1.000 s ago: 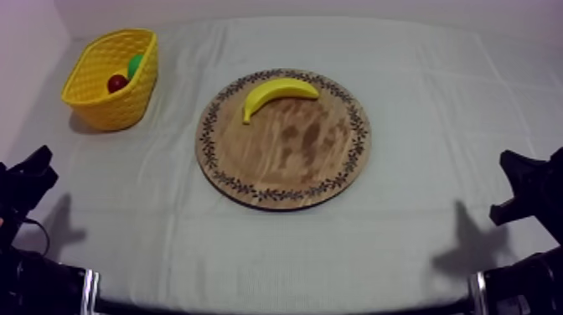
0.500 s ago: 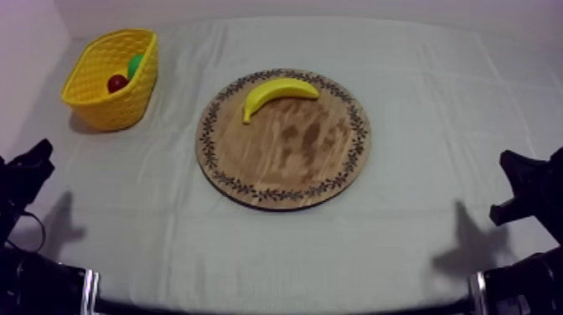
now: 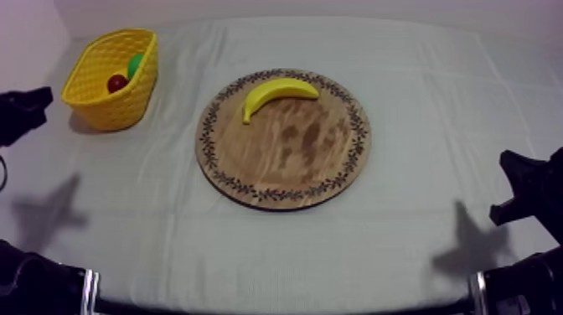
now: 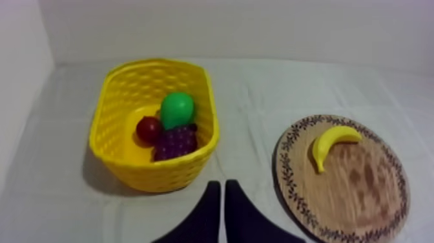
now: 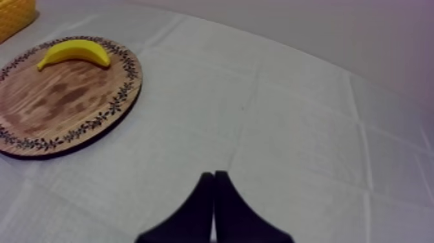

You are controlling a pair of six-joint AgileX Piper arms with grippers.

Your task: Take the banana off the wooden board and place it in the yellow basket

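A yellow banana point(image 3: 277, 91) lies on the far part of the round wooden board point(image 3: 283, 159) in mid table. The yellow basket point(image 3: 102, 107) stands at the far left, holding a small red fruit point(image 3: 117, 83) and a green pear point(image 3: 135, 64). My left gripper point(image 3: 38, 100) hovers at the left edge beside the basket. Its fingers point(image 4: 219, 194) lie together as a wedge, short of the basket point(image 4: 155, 174), in which the pear point(image 4: 177, 108), the red fruit point(image 4: 148, 128) and grapes point(image 4: 173, 142) lie. My right gripper point(image 3: 507, 161) hovers at the right, shut point(image 5: 214, 184) on nothing.
The cloth between basket and board is bare, as is the table's near half. In the right wrist view the board point(image 5: 39, 123) with the banana point(image 5: 74, 51) lies well ahead of the fingers, and a corner of the basket point(image 5: 14, 11) shows beyond it.
My left arm has lifted and moved away from the near edge towards the basket's left side. Its shadow has shifted on the cloth. The right arm and the banana have stayed put.
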